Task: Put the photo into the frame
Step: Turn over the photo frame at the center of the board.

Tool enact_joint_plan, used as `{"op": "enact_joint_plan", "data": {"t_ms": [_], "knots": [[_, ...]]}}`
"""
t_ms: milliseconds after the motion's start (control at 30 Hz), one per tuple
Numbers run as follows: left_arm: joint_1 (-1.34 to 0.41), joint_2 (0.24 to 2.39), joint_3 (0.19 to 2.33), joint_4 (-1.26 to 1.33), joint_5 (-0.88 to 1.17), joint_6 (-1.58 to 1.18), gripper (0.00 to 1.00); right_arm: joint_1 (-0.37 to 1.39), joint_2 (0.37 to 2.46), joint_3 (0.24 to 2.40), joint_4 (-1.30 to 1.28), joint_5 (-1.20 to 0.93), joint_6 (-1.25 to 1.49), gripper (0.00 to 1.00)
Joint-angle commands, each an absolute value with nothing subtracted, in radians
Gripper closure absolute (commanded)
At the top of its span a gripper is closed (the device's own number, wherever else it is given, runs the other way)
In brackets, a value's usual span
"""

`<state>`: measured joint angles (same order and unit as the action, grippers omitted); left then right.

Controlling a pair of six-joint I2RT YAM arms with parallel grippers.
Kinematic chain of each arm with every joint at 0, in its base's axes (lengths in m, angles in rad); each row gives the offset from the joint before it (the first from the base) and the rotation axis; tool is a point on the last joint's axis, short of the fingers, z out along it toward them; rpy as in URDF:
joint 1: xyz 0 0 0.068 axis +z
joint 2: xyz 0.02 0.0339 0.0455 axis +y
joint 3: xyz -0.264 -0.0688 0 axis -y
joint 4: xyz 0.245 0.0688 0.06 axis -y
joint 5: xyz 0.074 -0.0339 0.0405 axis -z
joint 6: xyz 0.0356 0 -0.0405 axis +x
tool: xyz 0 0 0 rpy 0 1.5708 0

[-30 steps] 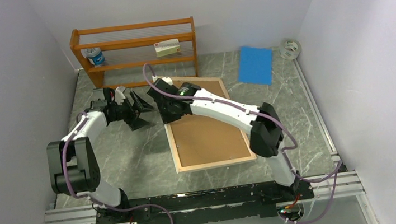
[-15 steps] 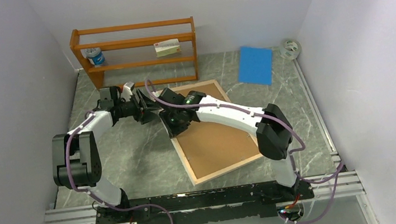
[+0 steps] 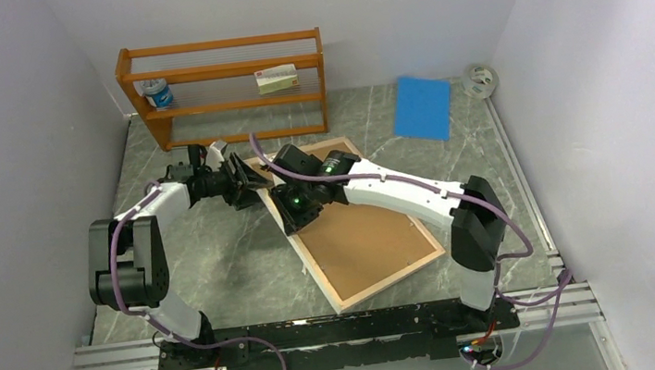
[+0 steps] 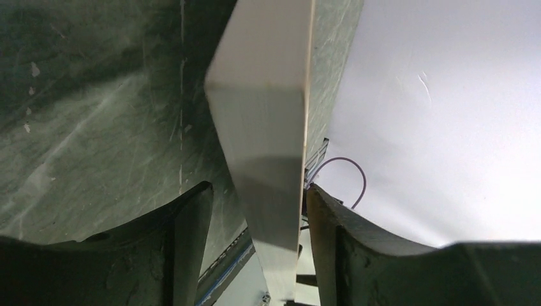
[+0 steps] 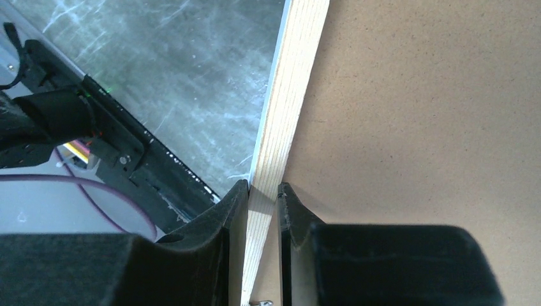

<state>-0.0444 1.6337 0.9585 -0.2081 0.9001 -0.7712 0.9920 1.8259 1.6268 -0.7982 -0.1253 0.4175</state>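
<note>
Top external: frame (image 3: 392, 278), pinched by right end effector (image 3: 294, 209), had been turned; left end effector (image 3: 253, 179), spread, was brought astride its far-left corner, presumably for lifting.

In your overhead view, the right arm's wrist is covering part of the left edge of the frame (image 3: 389, 280), hiding the right claw (image 3: 284, 210) and its grip. The left claw (image 3: 252, 181) is showing too small there for you to judge contact. The frame's front is facing the surface (image 3: 220, 253), out of sight. In the left wrist view, the frame's edge is blurring and running off top and bottom. In the right wrist view, the picture's edges are cropping the backing board (image 5: 415, 115).
</note>
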Motion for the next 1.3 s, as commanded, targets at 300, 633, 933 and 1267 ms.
{"op": "enact_joint_plan", "data": {"t_ms": [300,633,933,1267], "knots": [[-0.057,1.583,0.993,-0.234,0.858,-0.805,0.96,1.02,1.767,1.677,-0.782,-0.042,0.417,0.72],[-0.057,1.551,1.112,-0.528,0.764,-0.788,0.97,1.186,1.897,1.903,-1.042,0.528,0.479,0.27],[-0.057,1.558,1.19,-0.632,0.761,-0.795,0.97,1.275,2.02,2.034,-1.204,0.745,0.48,0.27],[-0.058,1.566,1.215,-0.67,0.769,-0.799,0.97,1.315,2.125,2.128,-1.337,0.914,0.457,0.55]]}}
